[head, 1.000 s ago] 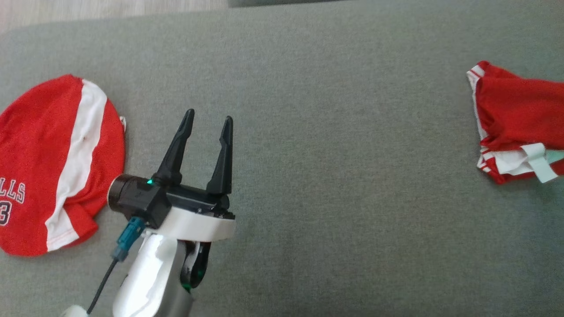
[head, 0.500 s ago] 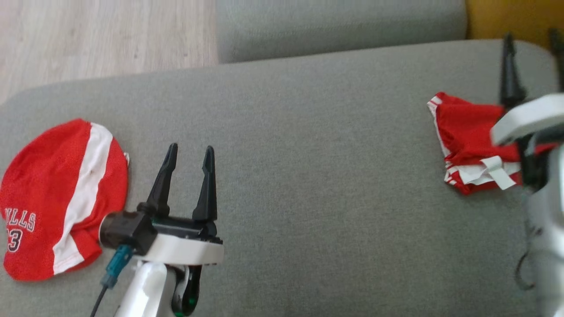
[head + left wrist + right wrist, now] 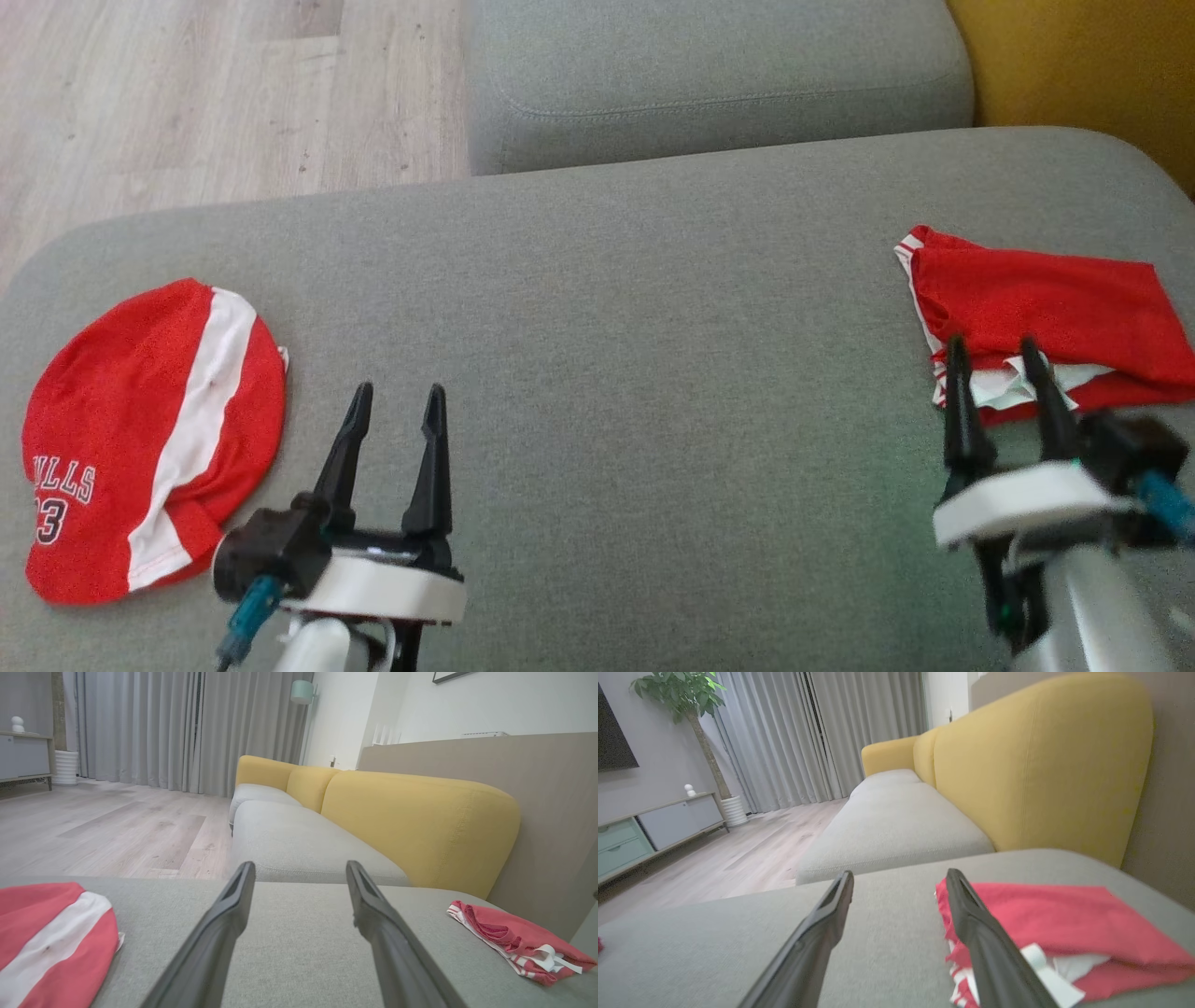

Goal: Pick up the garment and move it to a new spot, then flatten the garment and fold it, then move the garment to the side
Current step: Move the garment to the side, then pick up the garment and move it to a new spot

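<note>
A red garment (image 3: 140,429) with a white stripe and white lettering lies rumpled at the left of the grey seat cushion (image 3: 635,373); it also shows as the red garment (image 3: 46,933) in the left wrist view. My left gripper (image 3: 397,397) (image 3: 300,865) stands open just right of it, holding nothing. A second, folded red garment (image 3: 1046,299) (image 3: 509,938) (image 3: 1045,914) with white trim lies at the right. My right gripper (image 3: 991,350) (image 3: 900,875) is open at its near left corner, with one finger over the trim.
Behind the seat lies another grey cushion (image 3: 709,84), with a yellow backrest (image 3: 1074,65) at the far right. Wooden floor (image 3: 187,93) begins past the cushion's far left edge. Bare grey fabric stretches between the two garments.
The head camera has tilted, sliding the whole picture down. My right arm has come into view and moved to the folded garment's near edge. Both grippers stay open.
</note>
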Robot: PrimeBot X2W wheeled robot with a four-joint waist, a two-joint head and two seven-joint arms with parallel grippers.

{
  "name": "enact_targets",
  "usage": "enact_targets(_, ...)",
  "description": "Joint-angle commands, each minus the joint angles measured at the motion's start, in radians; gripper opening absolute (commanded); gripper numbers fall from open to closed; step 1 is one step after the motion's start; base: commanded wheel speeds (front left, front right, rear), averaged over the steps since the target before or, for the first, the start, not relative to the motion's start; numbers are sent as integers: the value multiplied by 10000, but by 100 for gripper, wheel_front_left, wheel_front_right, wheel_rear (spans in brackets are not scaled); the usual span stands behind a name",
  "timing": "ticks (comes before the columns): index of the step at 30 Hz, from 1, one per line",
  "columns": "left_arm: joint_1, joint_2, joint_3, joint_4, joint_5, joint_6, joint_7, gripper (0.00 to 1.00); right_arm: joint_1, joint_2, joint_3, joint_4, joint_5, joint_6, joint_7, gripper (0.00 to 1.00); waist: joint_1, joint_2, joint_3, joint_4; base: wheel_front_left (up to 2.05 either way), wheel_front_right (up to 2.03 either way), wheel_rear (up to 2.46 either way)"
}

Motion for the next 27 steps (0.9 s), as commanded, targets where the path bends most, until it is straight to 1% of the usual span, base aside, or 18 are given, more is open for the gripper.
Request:
enact_targets(1,-146,20,416,-235,-36,22,-95,100,-89,42,386,-182,397,65,-249,100,1,0,-39,-12,0,0,0)
enact_targets(5,115,20,512,-194,-24,62,-95,100,408,46,647,79,640,65,-617,100,1,0,-94,-65,0,0,0)
enact_targets(11,278,20,603,-229,47,177,-95,100,534,47,801,235,582,65,-767,100,1,0,-112,-108,0,0,0)
enact_targets(23,254,20,641,-303,110,204,-95,100,420,48,717,163,601,65,-811,100,1,0,-41,-70,0,0,0)
enact_targets(27,200,20,560,-224,152,219,-95,100,477,48,694,128,639,65,-812,100,1,0,-46,41,0,0,0)
